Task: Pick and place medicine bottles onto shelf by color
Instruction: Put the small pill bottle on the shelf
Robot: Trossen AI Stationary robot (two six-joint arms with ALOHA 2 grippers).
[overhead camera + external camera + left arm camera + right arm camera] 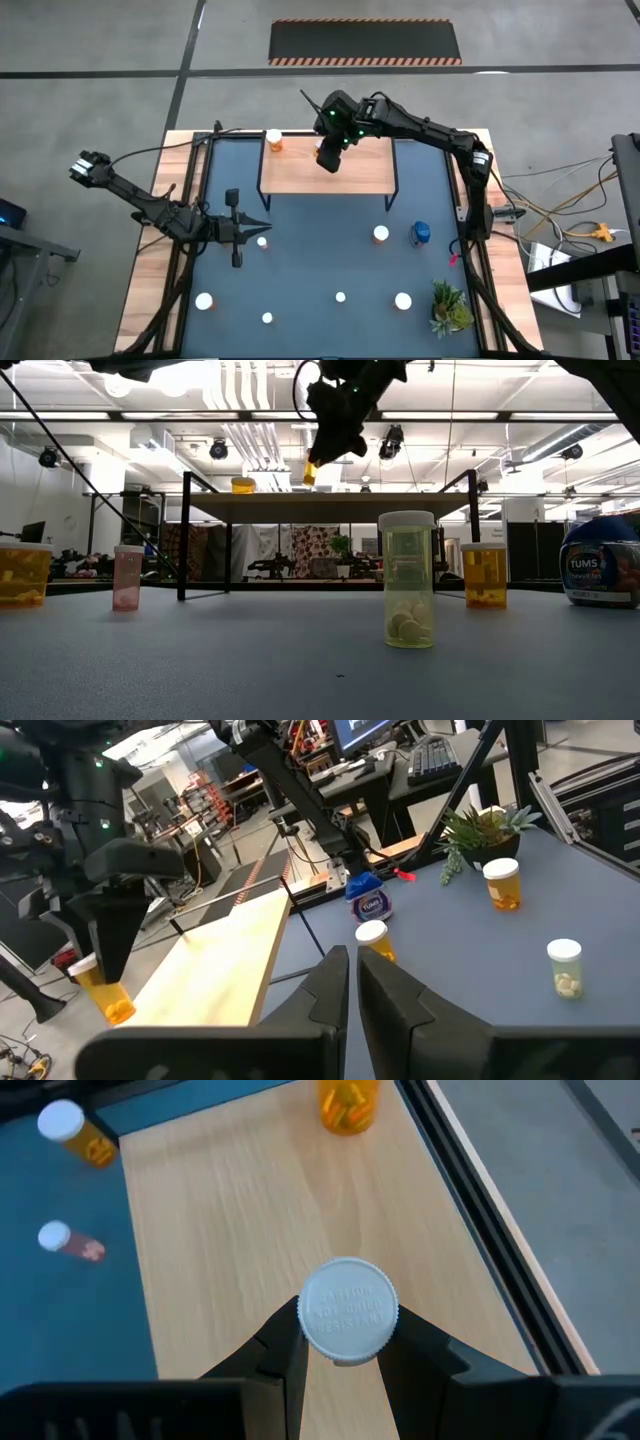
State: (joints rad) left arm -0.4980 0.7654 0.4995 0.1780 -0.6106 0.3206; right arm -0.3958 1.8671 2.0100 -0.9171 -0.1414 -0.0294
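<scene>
The shelf [300, 176] is a light wooden board on black legs at the mat's far side. One orange medicine bottle [274, 140] stands on its far left corner. My right gripper [327, 157] hangs above the board's middle, shut on a second orange bottle [310, 470]. My left gripper [264, 227] is shut and level over the mat's left part, holding nothing, beside a small white-capped bottle [262, 241]. More bottles stand on the mat, among them a blue one [420, 234]. My right gripper pinches the orange bottle's white cap [348, 1320] between its two fingers, one on each side of the cap. The fingers slant down from the shelf's far right. The orange body [108, 995] hangs tilted below them, clear of the board [230, 1200].
White-capped bottles stand on the mat [381, 234], [403, 301], [341, 297], [267, 318], [204, 300]. A small green plant [450, 308] is at the near right corner. The shelf's black legs [393, 185] rise from the mat.
</scene>
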